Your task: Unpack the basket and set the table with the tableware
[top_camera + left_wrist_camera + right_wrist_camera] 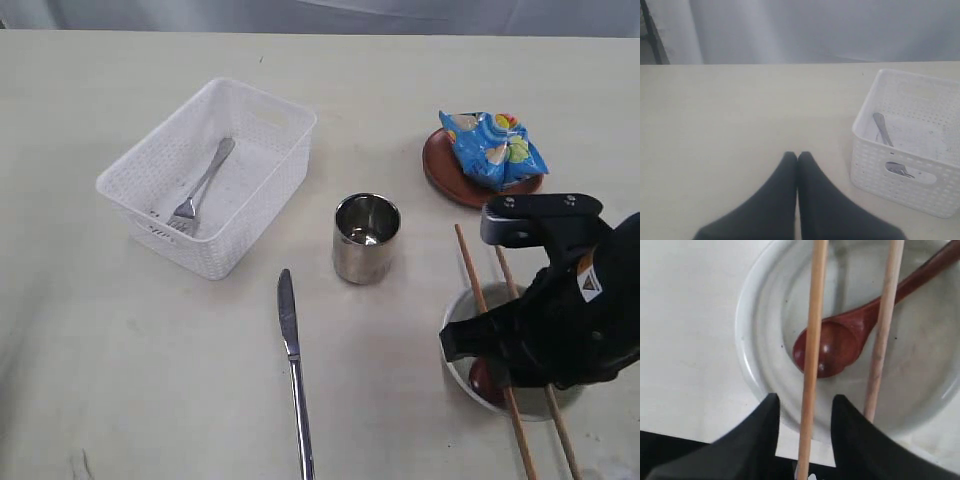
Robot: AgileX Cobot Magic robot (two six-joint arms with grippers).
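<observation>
- Right wrist view showed the right gripper (pixel 805 400) partly open, its dark jaws either side of one chopstick (pixel 815 315). A gap showed on both sides, so it gripped nothing.
- That chopstick and the second chopstick (pixel 885 330) lay across the whitish bowl (pixel 760 340), bridging over the brown spoon (pixel 825 352) inside it.
- I judged the step to be handling this chopstick. To do it well, the jaws should close squarely on it. Any lift should go straight up, clear of the rim, so the neighbour did not roll and the spoon was not disturbed.
- The left gripper (pixel 797 156) was closed and empty, well above the table (pixel 120 340), beside the basket (pixel 265 210).
- The basket held only the fork (pixel 205 185), not yet unpacked. It probably fell to the left arm.
- Already out on the table were the cup (pixel 366 240), the knife (pixel 292 350) and the plate (pixel 440 170), which carried the snack packet (pixel 495 148).
- The packet showed bright blue and yellow print, but no words could be read. An orange sticker (pixel 590 283) on the right arm was too small to read.
</observation>
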